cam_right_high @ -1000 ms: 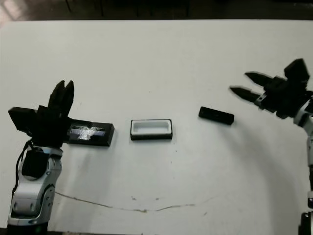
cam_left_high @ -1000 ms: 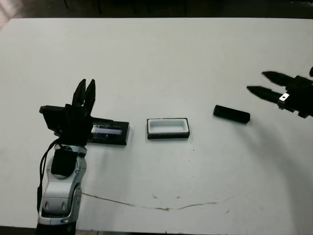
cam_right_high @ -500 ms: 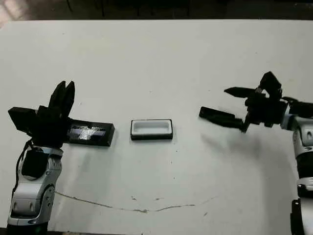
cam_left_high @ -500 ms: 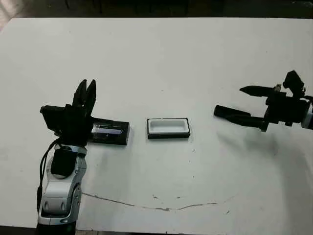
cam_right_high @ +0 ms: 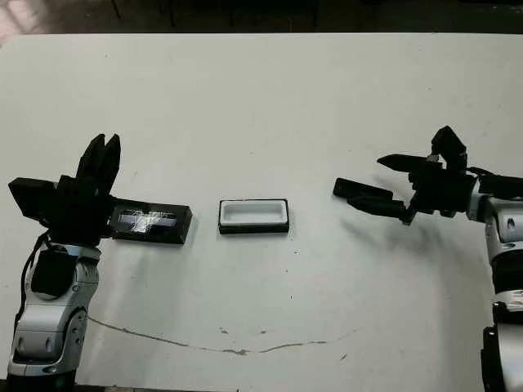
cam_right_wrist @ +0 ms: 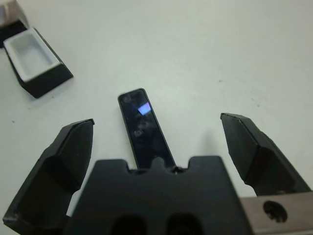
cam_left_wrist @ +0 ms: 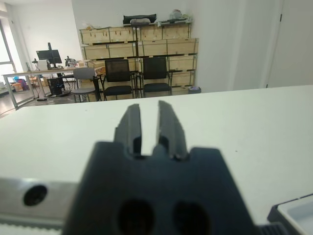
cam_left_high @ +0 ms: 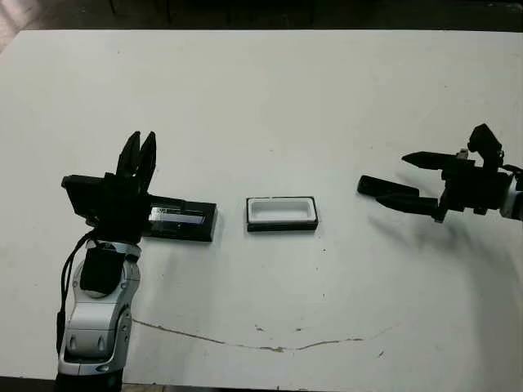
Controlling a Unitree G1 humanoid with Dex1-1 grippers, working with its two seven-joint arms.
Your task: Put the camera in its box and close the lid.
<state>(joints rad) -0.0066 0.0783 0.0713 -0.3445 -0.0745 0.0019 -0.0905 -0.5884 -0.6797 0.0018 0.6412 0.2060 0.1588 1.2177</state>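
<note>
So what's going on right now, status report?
Right gripper open, straddling the slim black bar camera, not gripping. Left gripper shut, beside the flat black lid. White-lined black box open, path clear.

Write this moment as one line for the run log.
right tool: open, straddling camera | camera: on table, ungrasped | box: empty | lid: beside box | left tool: shut, idle

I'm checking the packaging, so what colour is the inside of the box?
White: the box has a white lining inside black walls, clearest in the right wrist view.
</note>
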